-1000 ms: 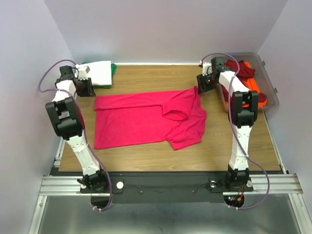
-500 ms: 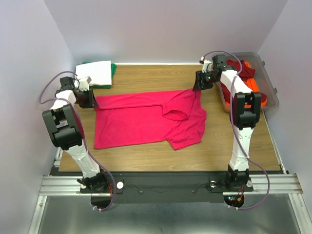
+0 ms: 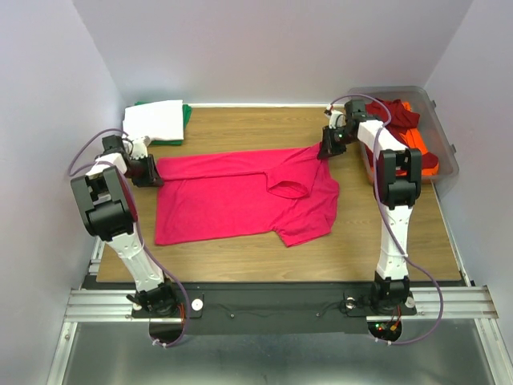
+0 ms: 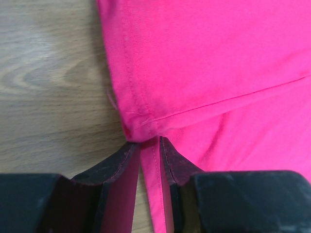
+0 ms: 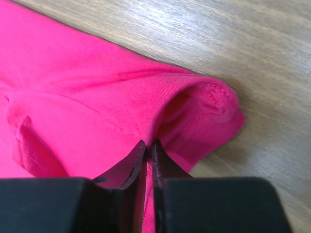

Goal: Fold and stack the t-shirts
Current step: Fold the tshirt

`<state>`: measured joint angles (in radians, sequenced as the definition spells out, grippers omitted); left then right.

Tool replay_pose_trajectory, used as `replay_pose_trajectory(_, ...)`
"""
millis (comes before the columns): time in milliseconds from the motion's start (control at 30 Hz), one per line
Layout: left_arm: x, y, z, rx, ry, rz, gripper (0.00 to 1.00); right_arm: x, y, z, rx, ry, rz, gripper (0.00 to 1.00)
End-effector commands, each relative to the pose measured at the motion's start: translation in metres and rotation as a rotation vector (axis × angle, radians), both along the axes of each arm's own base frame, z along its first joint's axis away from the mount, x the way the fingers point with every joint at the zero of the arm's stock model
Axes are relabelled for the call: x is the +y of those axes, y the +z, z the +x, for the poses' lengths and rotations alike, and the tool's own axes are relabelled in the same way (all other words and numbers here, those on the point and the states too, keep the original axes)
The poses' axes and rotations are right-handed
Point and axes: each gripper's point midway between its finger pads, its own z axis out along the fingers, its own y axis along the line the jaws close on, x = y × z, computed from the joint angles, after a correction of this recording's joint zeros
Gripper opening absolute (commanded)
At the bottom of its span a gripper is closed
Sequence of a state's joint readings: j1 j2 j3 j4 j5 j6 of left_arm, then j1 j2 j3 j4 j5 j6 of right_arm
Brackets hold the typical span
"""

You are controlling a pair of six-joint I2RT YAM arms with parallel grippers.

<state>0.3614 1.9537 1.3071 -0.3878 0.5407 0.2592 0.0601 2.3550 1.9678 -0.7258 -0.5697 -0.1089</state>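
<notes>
The bright pink-red t-shirt point(image 3: 240, 192) lies spread on the wooden table, collar to the right, with its far sleeve folded over. My left gripper point(image 3: 152, 172) is at the shirt's far left hem corner. In the left wrist view the jaws point(image 4: 150, 141) are still slightly open around the hem point(image 4: 146, 116), with a strip of cloth between them. My right gripper point(image 3: 325, 150) is at the far right shoulder. In the right wrist view it point(image 5: 149, 143) is shut tight on the folded shoulder cloth point(image 5: 204, 116).
A folded white t-shirt on a green one point(image 3: 156, 120) sits at the far left corner. A clear grey bin point(image 3: 446, 156) at the far right holds dark red point(image 3: 398, 112) and orange point(image 3: 418, 146) shirts. The table's left edge is close to my left gripper.
My left gripper moved from beside the folded stack toward me onto the shirt's left hem corner. My right gripper shifted slightly left and down at the shoulder.
</notes>
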Motion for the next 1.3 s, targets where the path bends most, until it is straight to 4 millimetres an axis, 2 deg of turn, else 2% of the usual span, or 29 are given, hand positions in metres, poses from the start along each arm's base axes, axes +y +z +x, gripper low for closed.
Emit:
replay_pose_trajectory(0, 0.008, -0.002, -0.005, 0.008, 0.037, 0.001, 0.34, 0.005, 0.02, 0.007, -0.049, 0.017, 0.028, 0.01)
replay_pose_trajectory(267, 0.024, -0.013, -0.012, 0.045, 0.07, 0.022, 0.33, -0.019, 0.029, 0.016, -0.077, -0.042, -0.025, 0.01)
replay_pose_trajectory(500, 0.028, -0.023, -0.013, 0.071, 0.081, 0.032, 0.29, -0.024, 0.032, 0.013, -0.073, -0.045, -0.036, 0.01)
replay_pose_trajectory(567, 0.023, -0.017, -0.011, 0.052, 0.06, 0.01, 0.28, -0.022, 0.035, 0.014, -0.077, -0.04, -0.021, 0.01)
replay_pose_trajectory(600, 0.021, -0.006, -0.008, 0.013, 0.036, 0.003, 0.28, -0.021, 0.035, 0.013, -0.071, -0.04, -0.013, 0.01)
replay_pose_trajectory(733, -0.015, 0.04, 0.0, -0.132, -0.083, -0.141, 0.26, -0.016, 0.033, 0.01, -0.06, -0.03, 0.008, 0.01)
replay_pose_trajectory(833, -0.03, 0.049, -0.001, -0.143, -0.129, -0.166, 0.21, -0.015, 0.029, 0.009, -0.049, -0.025, 0.013, 0.01)
replay_pose_trajectory(933, -0.043, 0.04, -0.003, -0.121, -0.155, -0.177, 0.19, -0.015, 0.027, 0.01, -0.045, -0.028, 0.017, 0.01)
replay_pose_trajectory(1000, -0.045, 0.026, -0.006, -0.09, -0.137, -0.179, 0.17, -0.016, 0.028, 0.011, -0.05, -0.028, 0.011, 0.01)
replay_pose_trajectory(1267, -0.023, -0.023, -0.014, 0.042, -0.015, -0.079, 0.11, -0.025, 0.029, 0.013, -0.066, -0.044, -0.041, 0.0)
